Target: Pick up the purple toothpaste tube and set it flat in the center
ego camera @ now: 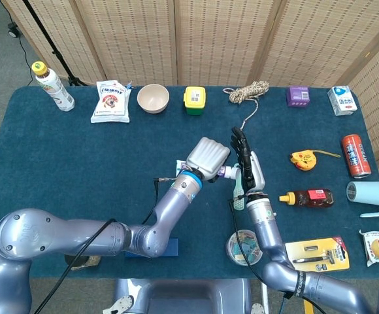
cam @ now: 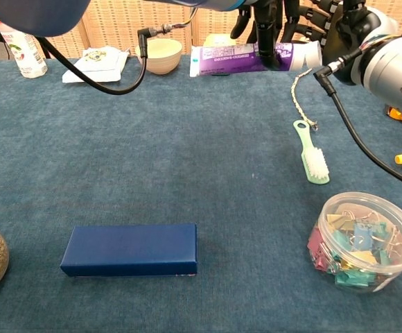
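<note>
Head cam: high, looks nearly straight down, takes in the whole table (ego camera: 59, 163) w/ screen behind. Chest cam: low at the near edge, faces across the table toward the screen, close in. Both share the blue box (ego camera: 170, 247) (cam: 129, 249), the clip tub (ego camera: 244, 247) (cam: 367, 241) right of it, and the brush (ego camera: 238, 186) (cam: 311, 154) beyond.
</note>
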